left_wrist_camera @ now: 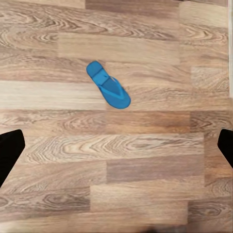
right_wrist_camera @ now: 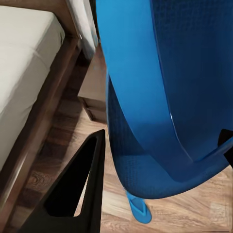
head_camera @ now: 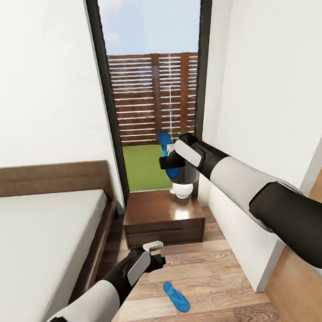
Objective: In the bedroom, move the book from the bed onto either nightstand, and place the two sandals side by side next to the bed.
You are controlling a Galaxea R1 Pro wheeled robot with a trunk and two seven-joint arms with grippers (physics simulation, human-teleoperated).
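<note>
- Right end effector (head_camera: 169,157): raised above the nightstand (head_camera: 164,216), clamped on one blue sandal (head_camera: 165,142).
- Left end effector (head_camera: 156,255): fingers apart, empty, hanging over the wood floor (head_camera: 219,276).
- Second sandal (head_camera: 176,296): flat on the floor, near the bed (head_camera: 42,238).

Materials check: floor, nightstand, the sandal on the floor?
Floor: light wood planks, visible grain, slight sheen. Nightstand: dark brown wood look, smooth glossy top reflecting light. Sandal on the floor: matte blue, probably foam or rubber; thin flat sole, no shine.
</note>
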